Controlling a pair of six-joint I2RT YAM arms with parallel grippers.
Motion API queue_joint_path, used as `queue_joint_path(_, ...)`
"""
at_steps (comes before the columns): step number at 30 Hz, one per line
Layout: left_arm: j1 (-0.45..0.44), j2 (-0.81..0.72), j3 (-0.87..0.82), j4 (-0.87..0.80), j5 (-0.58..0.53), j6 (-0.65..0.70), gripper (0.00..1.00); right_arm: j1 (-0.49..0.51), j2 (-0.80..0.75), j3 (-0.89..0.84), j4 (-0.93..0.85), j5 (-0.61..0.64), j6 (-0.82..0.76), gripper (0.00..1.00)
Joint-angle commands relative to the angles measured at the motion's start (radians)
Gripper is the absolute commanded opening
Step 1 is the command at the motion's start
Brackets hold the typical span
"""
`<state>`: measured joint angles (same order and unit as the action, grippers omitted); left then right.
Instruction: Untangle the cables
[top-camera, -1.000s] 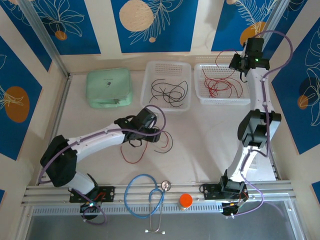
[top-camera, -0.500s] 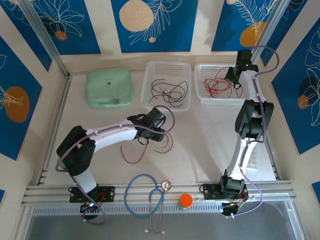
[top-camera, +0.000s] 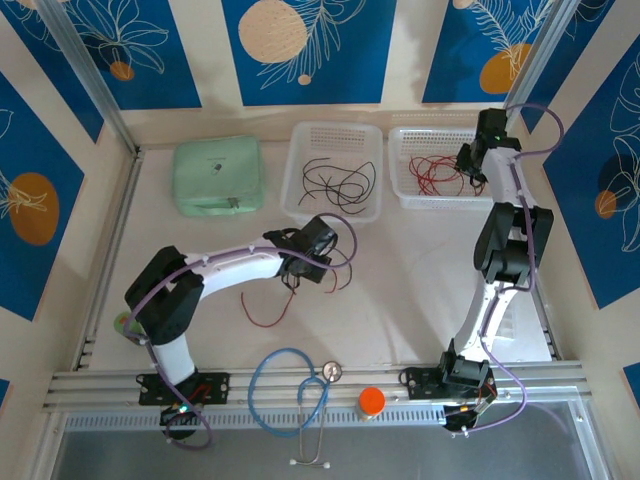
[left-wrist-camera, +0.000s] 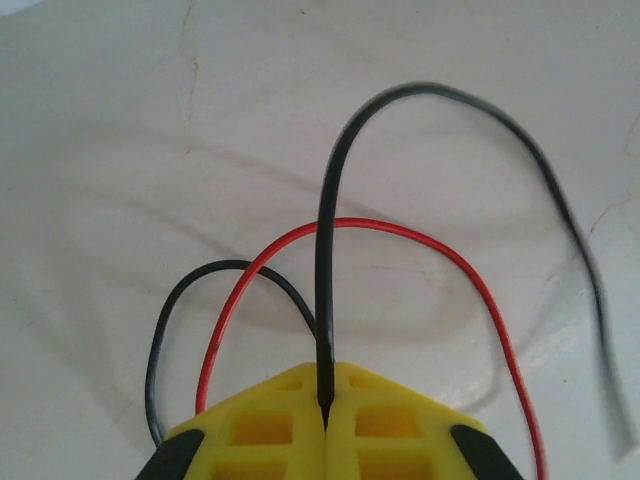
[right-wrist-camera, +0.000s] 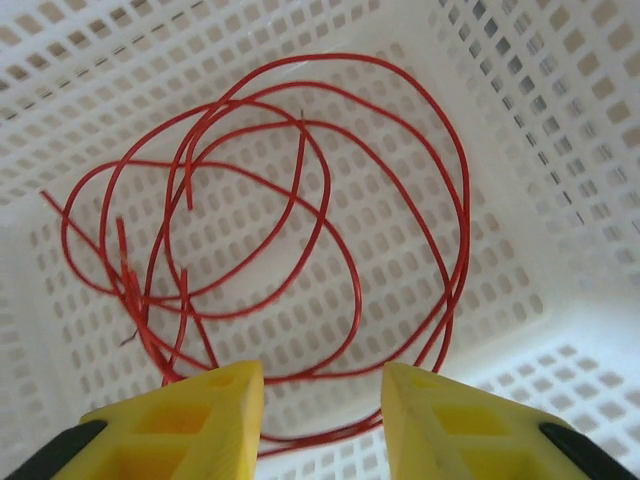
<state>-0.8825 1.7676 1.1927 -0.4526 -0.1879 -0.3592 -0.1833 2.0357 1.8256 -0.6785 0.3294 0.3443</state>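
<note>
The left gripper (left-wrist-camera: 325, 405) is clamped shut on a black cable (left-wrist-camera: 322, 290). This cable arches up and over from the closed yellow fingers (left-wrist-camera: 390, 415) above the table (left-wrist-camera: 120, 120). A red cable (left-wrist-camera: 370, 223) and a second black cable (left-wrist-camera: 230, 264) loop just beneath it. The right gripper (right-wrist-camera: 322, 395) hangs with its jaws parted and empty over the right basket (right-wrist-camera: 520, 110), where the red cables (right-wrist-camera: 326, 170) lie coiled. More black cables (top-camera: 345, 185) lie in the middle basket (top-camera: 335, 128).
</note>
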Motion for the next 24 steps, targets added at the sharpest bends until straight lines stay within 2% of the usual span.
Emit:
queue_joint_path(1,-0.018,-0.034,0.036,0.006,0.017,0.008,0.0,0.012,-0.148,-0.076,0.052,-0.072,0.022,0.38)
queue_joint_path(4,-0.021,-0.088,0.047,-0.003,0.035,0.006,0.0,0.043,-0.276,-0.203,0.115,-0.137,-0.004,0.39)
queue_joint_path(10,-0.021,-0.207,0.065,-0.014,0.066,-0.007,0.0,0.166,-0.59,-0.528,0.295,-0.284,-0.11,0.38)
queue_joint_path(17,-0.02,-0.31,0.077,-0.038,0.096,-0.006,0.0,0.279,-0.972,-0.959,0.555,-0.577,-0.132,0.38)
queue_joint_path(20,-0.02,-0.34,0.077,-0.047,0.098,-0.001,0.0,0.355,-1.053,-1.044,0.564,-0.641,-0.159,0.42)
queue_joint_path(24,-0.019,-0.369,0.074,-0.047,0.087,0.006,0.0,0.447,-1.037,-1.016,0.458,-0.701,-0.115,0.43)
